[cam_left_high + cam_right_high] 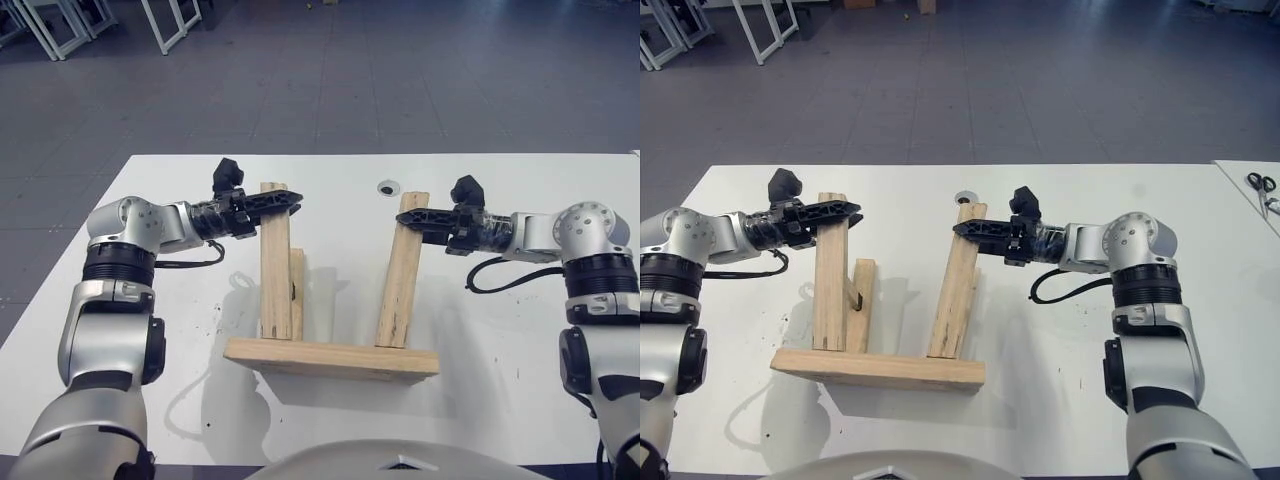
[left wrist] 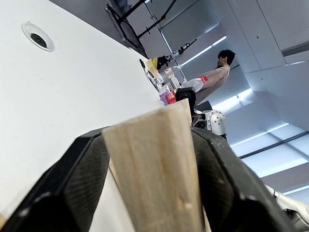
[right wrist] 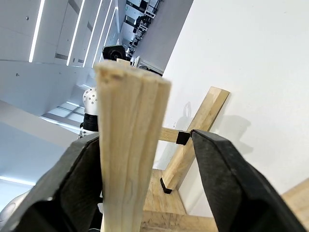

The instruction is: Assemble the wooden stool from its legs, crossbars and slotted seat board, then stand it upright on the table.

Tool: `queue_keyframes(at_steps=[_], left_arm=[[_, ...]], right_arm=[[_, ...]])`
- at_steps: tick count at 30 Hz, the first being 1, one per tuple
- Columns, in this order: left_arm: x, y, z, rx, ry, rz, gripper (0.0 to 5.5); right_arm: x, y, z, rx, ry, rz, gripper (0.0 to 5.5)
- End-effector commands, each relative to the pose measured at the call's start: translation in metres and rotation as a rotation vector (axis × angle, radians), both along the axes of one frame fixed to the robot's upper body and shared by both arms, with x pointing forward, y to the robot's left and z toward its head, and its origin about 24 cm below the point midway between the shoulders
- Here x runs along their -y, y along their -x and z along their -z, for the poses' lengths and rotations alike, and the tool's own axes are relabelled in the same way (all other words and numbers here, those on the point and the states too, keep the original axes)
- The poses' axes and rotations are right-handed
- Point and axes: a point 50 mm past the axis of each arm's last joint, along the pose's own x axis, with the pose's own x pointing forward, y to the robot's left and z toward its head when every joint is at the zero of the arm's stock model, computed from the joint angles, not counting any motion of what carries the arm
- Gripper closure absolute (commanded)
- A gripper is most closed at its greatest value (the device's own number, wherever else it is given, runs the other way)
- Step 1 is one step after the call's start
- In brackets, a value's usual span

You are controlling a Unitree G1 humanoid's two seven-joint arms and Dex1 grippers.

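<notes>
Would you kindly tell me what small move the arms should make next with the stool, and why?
Probably open both grippers and back away slightly, to let go of the legs: the left gripper is opening around the left leg at its tip, the right gripper the right leg, and the seat board is near the robot.

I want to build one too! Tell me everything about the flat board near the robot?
The seat board is a long, flat slab of pale bare wood standing on its long edge on the white table, near the robot. Two legs reach out level from it, the left leg straight, the right leg seemingly tilted. The left gripper and right gripper are opening around the leg tips, not the board.
</notes>
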Motion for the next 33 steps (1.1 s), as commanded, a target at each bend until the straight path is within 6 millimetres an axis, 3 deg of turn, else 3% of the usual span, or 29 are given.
queue_keyframes(at_steps=[1,5,10,18,20,21,23,24,27,31,33], left_arm=[[-0.028,0.001,0.006,-0.059,-0.033,-0.112,2.63],[-0.037,-0.003,-0.024,0.017,0.141,-0.139,2.63],[-0.042,-0.004,-0.028,0.032,0.176,-0.180,2.63],[-0.086,0.001,-0.011,0.070,0.028,-0.472,2.63],[-0.103,0.002,-0.011,0.119,-0.027,-0.607,2.63],[-0.115,0.007,-0.010,0.172,-0.144,-0.640,2.63],[-0.133,0.029,-0.005,0.265,-0.427,-0.569,2.63],[-0.138,0.046,0.003,0.321,-0.602,-0.526,2.63],[-0.125,0.105,0.024,0.511,-0.898,-0.297,2.63],[-0.093,0.164,0.042,0.529,-0.916,0.080,2.63],[-0.092,0.185,0.042,0.508,-0.931,0.243,2.63]], right_arm=[[0.020,-0.009,0.007,0.016,0.100,0.084,1.62],[0.035,-0.013,0.011,0.030,0.110,0.152,0.91],[0.039,-0.013,0.015,0.038,0.107,0.165,0.02],[0.046,-0.006,0.019,0.064,0.128,0.162,0.02],[0.050,-0.003,0.021,0.157,0.215,0.164,0.02],[0.054,0.000,0.023,0.241,0.314,0.156,0.02],[0.067,0.014,0.029,0.496,0.585,0.132,0.02],[0.074,0.025,0.032,0.544,0.665,0.107,0.02],[0.085,0.057,0.038,0.648,0.780,0.040,0.02],[0.085,0.100,0.054,0.727,0.891,-0.224,0.02],[0.081,0.108,0.053,0.761,0.876,-0.297,0.02]])
